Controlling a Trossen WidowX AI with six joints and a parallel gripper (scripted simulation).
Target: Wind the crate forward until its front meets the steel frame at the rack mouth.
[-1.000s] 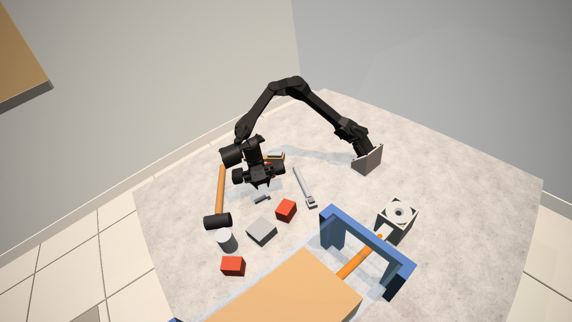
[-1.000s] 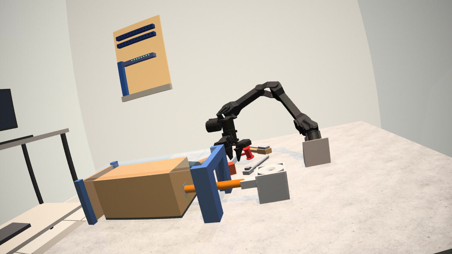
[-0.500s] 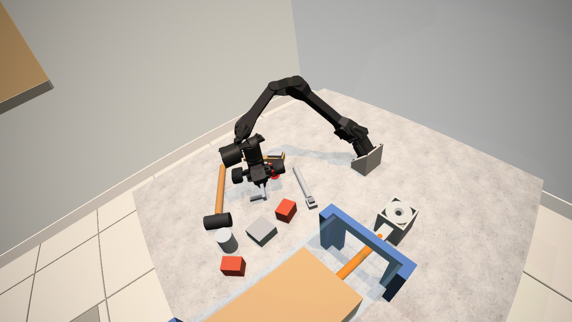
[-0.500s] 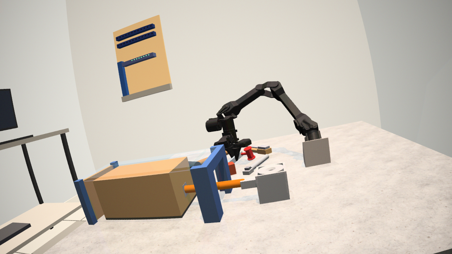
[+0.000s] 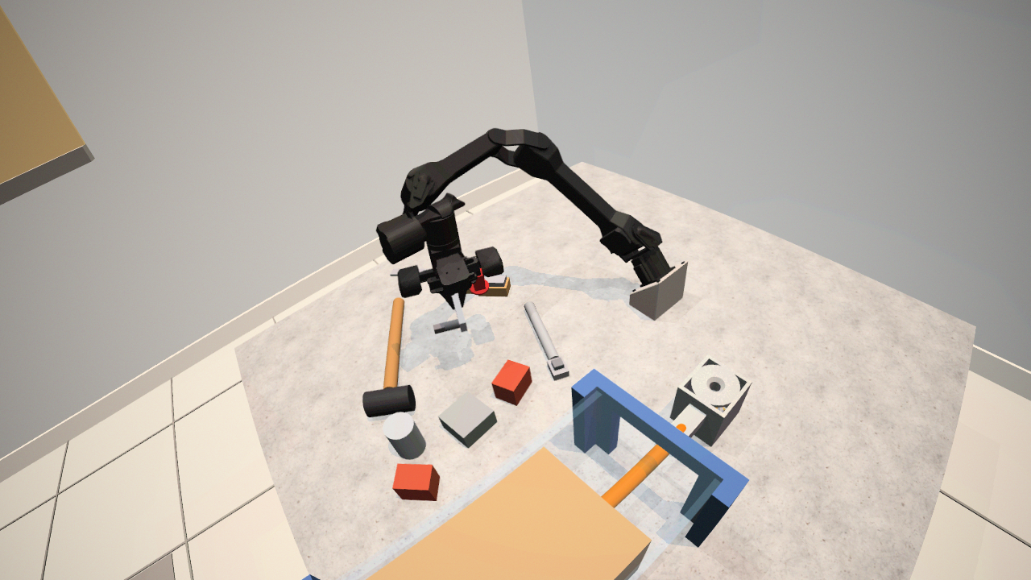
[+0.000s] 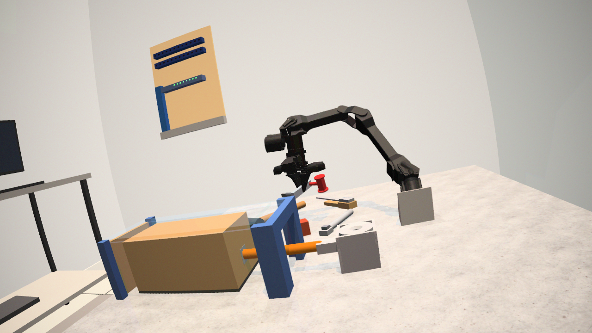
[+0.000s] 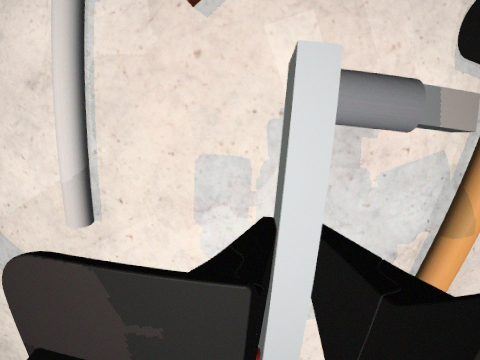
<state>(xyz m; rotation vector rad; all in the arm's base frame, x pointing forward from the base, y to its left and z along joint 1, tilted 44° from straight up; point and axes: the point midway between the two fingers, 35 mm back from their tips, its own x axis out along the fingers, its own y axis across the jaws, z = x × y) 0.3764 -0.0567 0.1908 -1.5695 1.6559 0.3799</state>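
Top view: my pincer is closed on the grey arm of the winch handle. The handle appears raised off the bench. Its square key points to nine o'clock; the red knob sits between one and two o'clock.

Step in hand, as I judge it: carry the handle to the winch.
1. Maintain grip; check for slip.
2. Lift above the blue frame.
3. Turn the key downward.
4. Centre it over the round hole, align the square, then lower without forcing.

Count, by direction from my pincer:
- One wooden-bodied tool, between two and three o'clock.
- One grey bar tool, four o'clock.
- One winch, near four.
- One crate, five, inside the frame.
- Two red blocks, five and between six and seven.
- One grey block, six.
- One grey cylinder, near seven.
- One mallet, eight.
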